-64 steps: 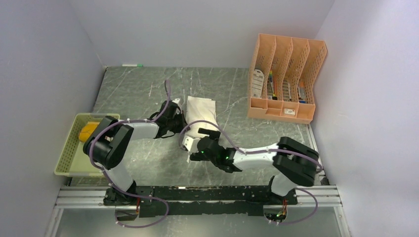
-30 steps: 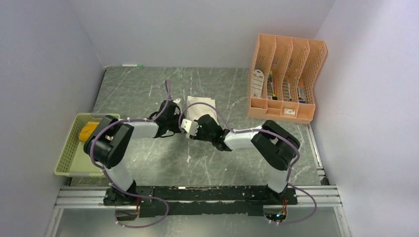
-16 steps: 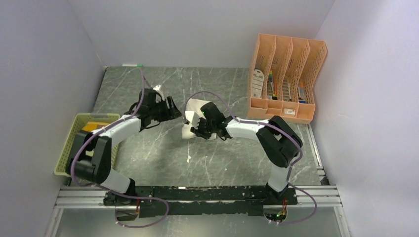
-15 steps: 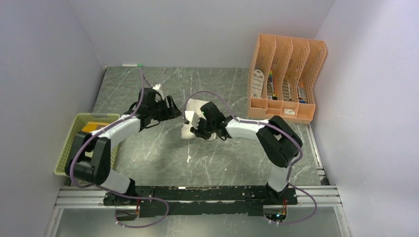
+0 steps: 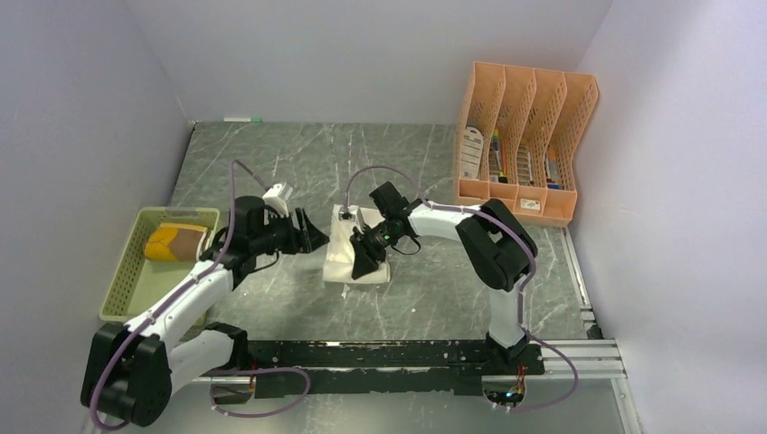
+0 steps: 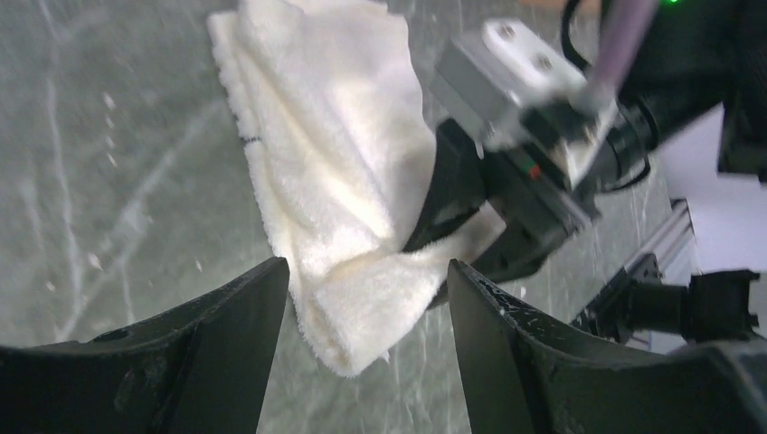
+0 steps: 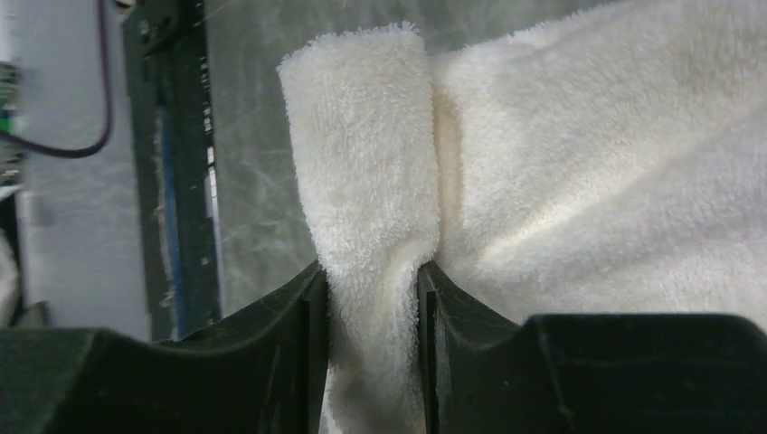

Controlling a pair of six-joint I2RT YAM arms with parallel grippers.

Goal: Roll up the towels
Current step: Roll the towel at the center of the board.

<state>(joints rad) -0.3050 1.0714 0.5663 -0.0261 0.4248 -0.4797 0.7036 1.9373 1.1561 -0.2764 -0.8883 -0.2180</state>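
1. The cream towel [image 5: 340,262] lay partly folded at the middle of the counter [image 5: 271,163].
2. The right jaws were clamped on a thick fold of its edge.
3. The left jaws stood apart and empty, just left of it.
4. The brown towel [image 5: 176,241] sat bundled in the green basket [image 5: 122,271], far left.

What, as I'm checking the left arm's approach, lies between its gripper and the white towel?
Only bare tabletop; the left wrist view shows the white towel right before the left gripper.
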